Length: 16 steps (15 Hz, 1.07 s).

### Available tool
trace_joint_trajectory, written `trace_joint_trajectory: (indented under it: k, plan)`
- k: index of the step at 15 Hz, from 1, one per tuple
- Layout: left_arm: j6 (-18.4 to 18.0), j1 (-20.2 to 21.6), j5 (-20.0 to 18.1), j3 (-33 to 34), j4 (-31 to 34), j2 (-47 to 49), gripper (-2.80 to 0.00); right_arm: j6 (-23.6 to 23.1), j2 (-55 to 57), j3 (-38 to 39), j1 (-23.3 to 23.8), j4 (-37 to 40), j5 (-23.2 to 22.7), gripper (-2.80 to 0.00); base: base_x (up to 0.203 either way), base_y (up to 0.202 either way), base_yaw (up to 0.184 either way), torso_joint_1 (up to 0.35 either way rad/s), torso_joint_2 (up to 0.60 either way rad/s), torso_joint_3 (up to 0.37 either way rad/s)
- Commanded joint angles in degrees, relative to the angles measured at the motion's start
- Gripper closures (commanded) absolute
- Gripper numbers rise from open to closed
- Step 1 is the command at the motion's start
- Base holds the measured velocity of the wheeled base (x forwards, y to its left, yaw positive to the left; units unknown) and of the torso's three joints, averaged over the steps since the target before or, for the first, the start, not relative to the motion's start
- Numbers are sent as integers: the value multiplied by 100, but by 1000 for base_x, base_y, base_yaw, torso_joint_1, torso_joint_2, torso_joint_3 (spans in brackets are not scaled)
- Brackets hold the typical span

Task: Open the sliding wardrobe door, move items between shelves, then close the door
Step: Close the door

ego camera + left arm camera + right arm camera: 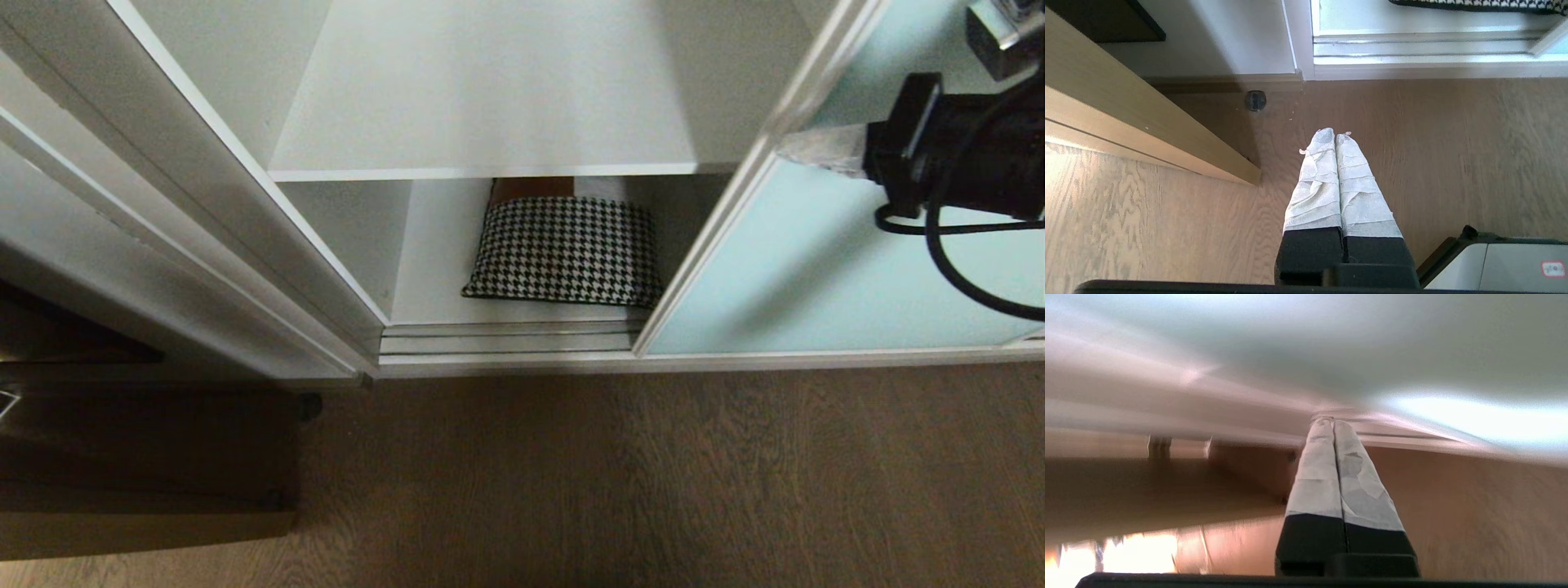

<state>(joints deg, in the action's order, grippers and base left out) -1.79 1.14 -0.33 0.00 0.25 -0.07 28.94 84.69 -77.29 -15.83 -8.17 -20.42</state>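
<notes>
Jaws of both grippers are pressed fully together, with nothing between them. Right gripper (785,148): its pale wrapped fingers (824,149) point sideways, roughly level, towards the open compartment, with the tip at the silvery-white frame at the leading edge of the sliding wardrobe door (833,278); whether it touches the frame cannot be told. Behind the fingers, the black wrist body and a looping black cable (951,261) lie in front of the door's frosted aqua glass. In the right wrist view the same closed fingers (1327,469) reach towards a blurred pale surface above brown flooring.

Sliding wardrobe door: it stands drawn aside, and the wardrobe compartment beside its leading edge is open. Upper shelf (490,106): a white board spanning the compartment, bare on its visible part. Lower shelf (433,261): beneath the upper one, carrying the houndstooth bundle (563,249), which lies flat just beside the door's leading edge. A strip of orange-brown fabric (535,187) shows directly behind the bundle, mostly hidden by the upper shelf. Door tracks (506,336) run along the foot of the compartment, meeting the wooden floor (653,482).

Left gripper (1335,134): its wrapped fingers (1314,183) point roughly level, out over the wooden floor, well short of the wardrobe's base. An edge of the houndstooth bundle shows at the far rim of this view.
</notes>
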Motion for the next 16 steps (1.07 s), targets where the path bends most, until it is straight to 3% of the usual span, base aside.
trace_joint_trajectory:
  k: [1, 2, 5, 7, 9, 12, 16]
  plan:
    - [-5, 0, -2, 8, 1, 7, 0, -447, -22, 77, -1054, 65, 507, 0, 0, 0, 0, 0, 0, 0]
    - [-5, 0, 4, 4, 1, 7, 0, -642, -136, 174, -1366, 72, 639, 0, 0, 0, 0, 0, 0, 0]
    - [-5, 0, 1, 6, 1, 7, 0, -878, -896, 500, -1634, 223, 684, 0, 0, 0, 0, 0, 0, 0]
    - [-5, 0, 5, 7, 1, 7, 0, -908, -1514, 739, -1550, 368, 680, 0, 0, 0, 0, 0, 0, 0]
    - [-5, 0, 5, 8, 1, 7, 0, -897, -2198, 859, -1112, 554, 676, 0, 0, 0, 0, 0, 0, 0]
    - [-5, 0, -2, 9, 1, 7, 0, -740, -2593, 831, 565, 625, 862, 0, 0, 0, 0, 0, 0, 0]
    - [-5, 0, -2, 9, 1, 7, 0, -473, -2439, 791, 3143, -69, 1343, 0, 0, 0, 0, 0, 0, 0]
